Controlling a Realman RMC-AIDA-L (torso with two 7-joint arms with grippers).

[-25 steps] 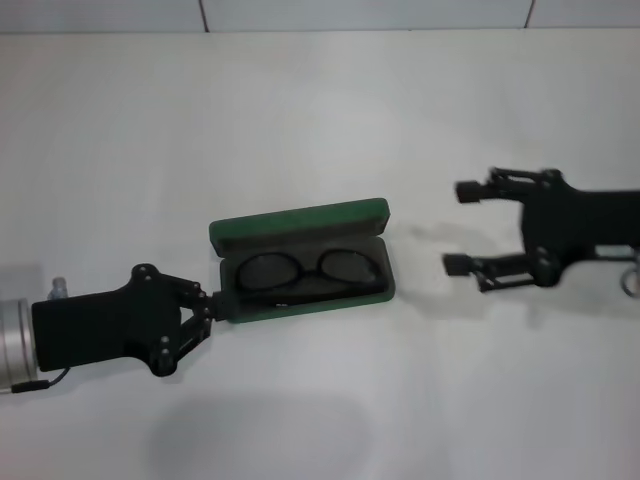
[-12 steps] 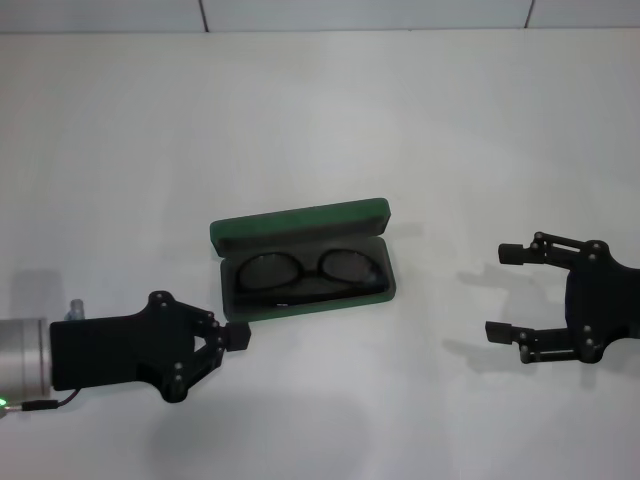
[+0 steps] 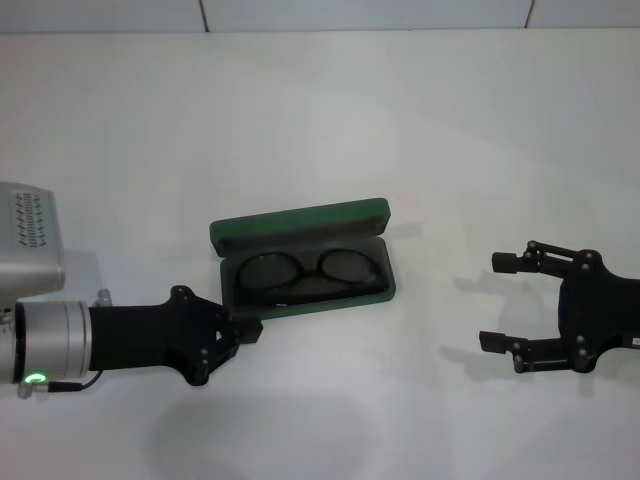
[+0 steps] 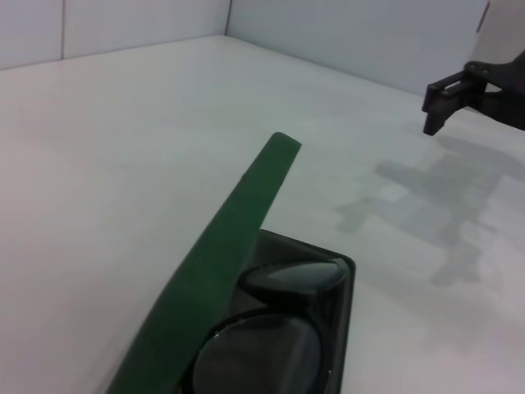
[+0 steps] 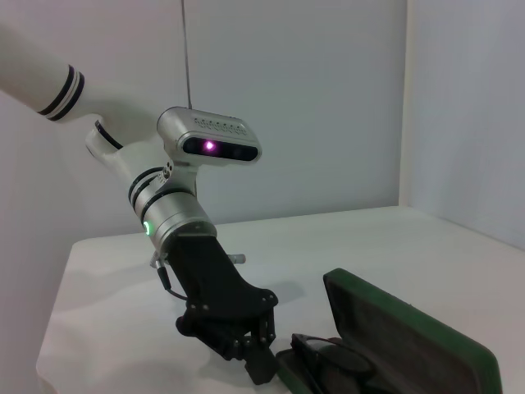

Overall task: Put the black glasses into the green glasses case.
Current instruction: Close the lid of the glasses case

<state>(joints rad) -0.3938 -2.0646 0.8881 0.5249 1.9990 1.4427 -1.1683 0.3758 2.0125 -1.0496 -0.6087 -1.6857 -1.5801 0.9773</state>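
Note:
The green glasses case (image 3: pixel 300 222) lies open mid-table, its lid raised at the far side. The black glasses (image 3: pixel 310 272) rest folded inside on the dark lining. My left gripper (image 3: pixel 247 328) is shut on nothing, its tip at the case's near left corner; contact cannot be judged. My right gripper (image 3: pixel 495 302) hangs open and empty, well to the right of the case. The left wrist view shows the lid's edge (image 4: pixel 234 238) and a lens of the glasses (image 4: pixel 262 353). In the right wrist view the case (image 5: pixel 410 341) lies beside the left gripper (image 5: pixel 256 368).
The white table (image 3: pixel 320 120) stretches around the case, with a tiled wall (image 3: pixel 360 12) behind it. The left arm's silver wrist and camera block (image 3: pixel 30 250) stand at the near left.
My left gripper has left the case's left end, dropped toward the near edge, then edged right to the near left corner. My right gripper has pulled back toward the near right.

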